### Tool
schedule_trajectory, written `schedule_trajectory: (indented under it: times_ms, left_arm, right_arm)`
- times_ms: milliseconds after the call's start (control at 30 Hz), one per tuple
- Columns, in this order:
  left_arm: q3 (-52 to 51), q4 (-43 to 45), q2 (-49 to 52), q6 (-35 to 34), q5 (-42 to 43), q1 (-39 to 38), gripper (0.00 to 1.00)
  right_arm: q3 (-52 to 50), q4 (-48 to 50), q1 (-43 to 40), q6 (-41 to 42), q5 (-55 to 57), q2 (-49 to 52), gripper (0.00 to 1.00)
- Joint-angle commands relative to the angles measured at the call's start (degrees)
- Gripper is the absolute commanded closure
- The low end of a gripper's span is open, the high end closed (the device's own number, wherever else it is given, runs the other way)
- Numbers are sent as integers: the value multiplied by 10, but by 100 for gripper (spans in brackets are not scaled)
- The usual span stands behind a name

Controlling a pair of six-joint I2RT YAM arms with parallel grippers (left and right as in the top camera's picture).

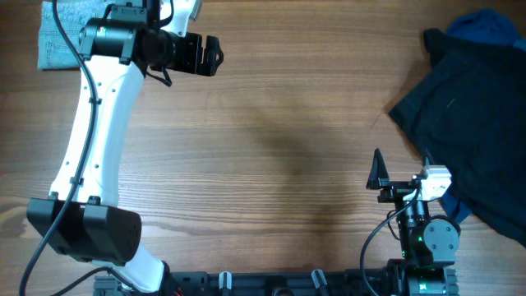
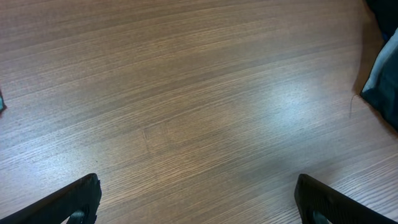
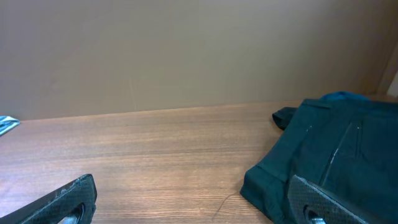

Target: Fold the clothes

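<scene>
The light-blue denim garment (image 1: 56,41) lies folded at the far left corner of the table, partly hidden by my left arm. A sliver of it shows at the left edge of the right wrist view (image 3: 7,123). My left gripper (image 1: 214,56) is open and empty, to the right of the denim and apart from it. In the left wrist view it (image 2: 196,199) hangs over bare wood. My right gripper (image 1: 380,177) is open and empty near the front right; its right finger (image 3: 193,199) is close beside the black garment.
A large black garment (image 1: 468,107) lies spread over the right side of the table and also shows in the right wrist view (image 3: 336,155) and the left wrist view (image 2: 382,81). A blue cloth (image 1: 489,20) peeks out behind it at the far right.
</scene>
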Motion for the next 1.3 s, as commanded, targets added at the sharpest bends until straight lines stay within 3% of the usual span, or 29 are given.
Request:
schedule_trajectory:
  times_ms: [0, 933, 1100, 1267]
  left_arm:
    - [0, 2, 1, -6, 11, -2, 0]
    - [0, -15, 1, -5, 10, -2, 0]
    - [0, -35, 1, 10, -67, -2, 0]
    - [0, 21, 1, 20, -58, -2, 0]
  right_arm:
    - [-1, 0, -4, -4, -14, -7, 0]
    - [-1, 0, -4, -4, -14, -7, 0]
    - [-1, 0, -4, -4, -14, -7, 0]
    - [-1, 0, -4, -4, -14, -7, 0]
